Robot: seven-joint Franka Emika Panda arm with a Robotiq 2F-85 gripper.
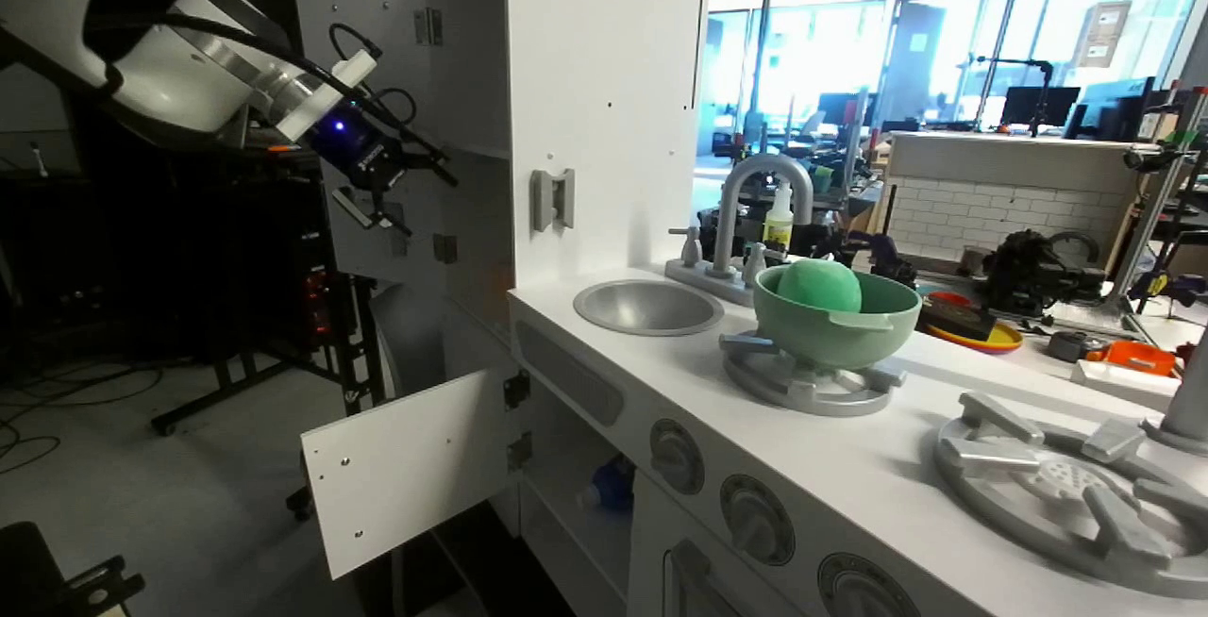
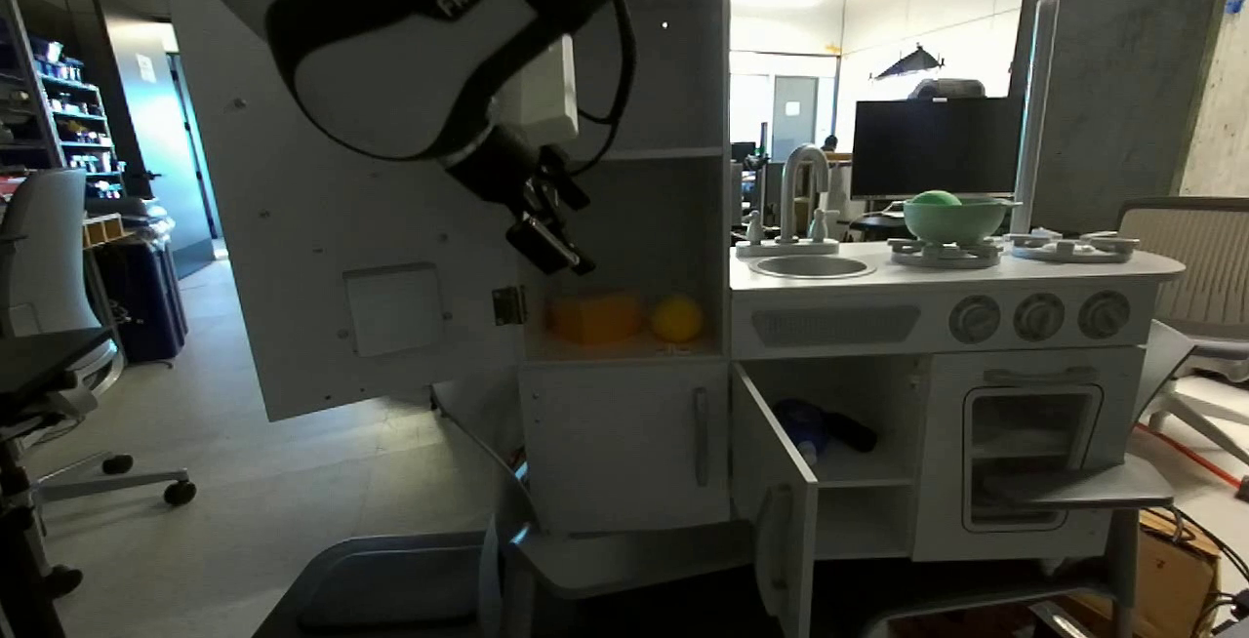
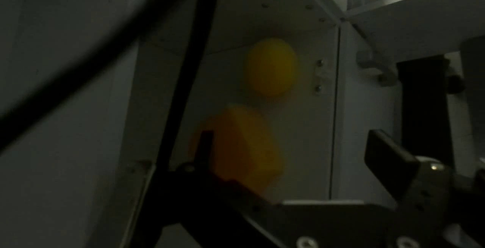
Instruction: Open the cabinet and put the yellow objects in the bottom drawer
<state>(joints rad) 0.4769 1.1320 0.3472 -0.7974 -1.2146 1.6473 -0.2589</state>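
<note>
A yellow ball [image 2: 677, 318] and an orange-yellow block [image 2: 595, 316] rest on the bottom shelf of the tall white cabinet [image 2: 624, 353]. The ball [image 3: 272, 67] and the block [image 3: 261, 153] also show, dim and blurred, in the wrist view. The cabinet's tall upper door [image 2: 390, 219] stands open. The lower door [image 2: 615, 443] below the shelf is shut. My gripper [image 3: 296, 145] is open and empty. It points down in front of the open compartment, above the ball and block and apart from them. The gripper shows in both exterior views [image 1: 420, 207] [image 2: 585, 236]. The cabinet wall hides both objects in an exterior view.
A small cupboard door [image 2: 776, 492] stands open under the sink [image 2: 813, 267], with a blue object [image 2: 805, 428] inside. A green bowl [image 1: 835, 334] holding a green ball [image 1: 819, 285] stands on a burner. Grey chairs [image 2: 634, 555] stand before the cabinet.
</note>
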